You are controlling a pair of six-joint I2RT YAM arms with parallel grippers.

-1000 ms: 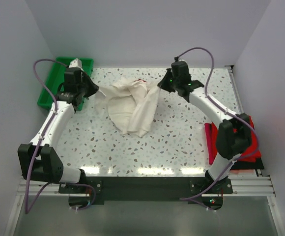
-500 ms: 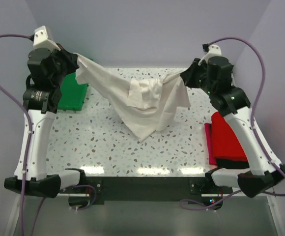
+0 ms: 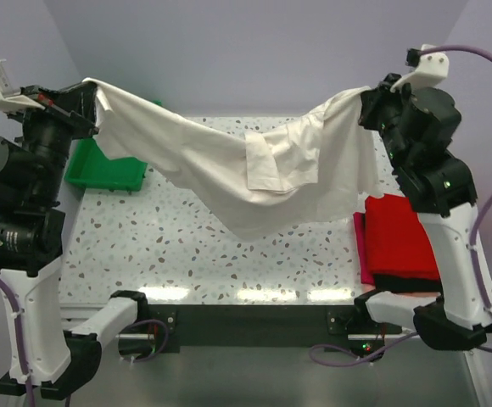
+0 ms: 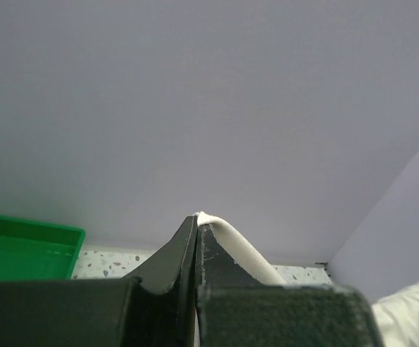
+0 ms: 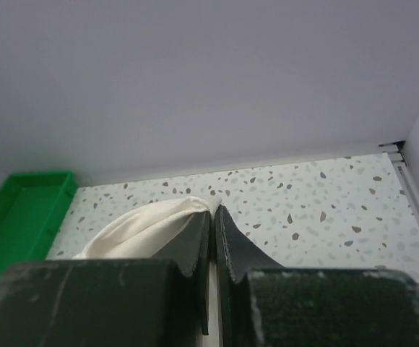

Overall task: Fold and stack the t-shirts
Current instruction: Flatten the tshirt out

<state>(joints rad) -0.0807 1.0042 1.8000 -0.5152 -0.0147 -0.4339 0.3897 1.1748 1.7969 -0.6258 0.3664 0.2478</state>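
An off-white t-shirt (image 3: pixel 229 170) hangs stretched in the air between both grippers, sagging in the middle above the speckled table, with a sleeve folded over at its centre. My left gripper (image 3: pixel 92 89) is shut on its left corner, high at the far left; the cloth (image 4: pixel 231 246) shows pinched at my fingertips. My right gripper (image 3: pixel 366 100) is shut on its right corner, high at the far right; the cloth (image 5: pixel 152 220) drapes left of my jaws. A folded red t-shirt (image 3: pixel 399 237) lies on a dark one at the table's right edge.
A green plastic tray (image 3: pixel 102 165) stands at the table's far left; it also shows in the left wrist view (image 4: pixel 22 249) and the right wrist view (image 5: pixel 14 220). Lilac walls close in the back and sides. The speckled table (image 3: pixel 195 254) lies under the shirt.
Both arms have risen and moved apart, lifting the off-white shirt off the table and stretching it out wide between them.
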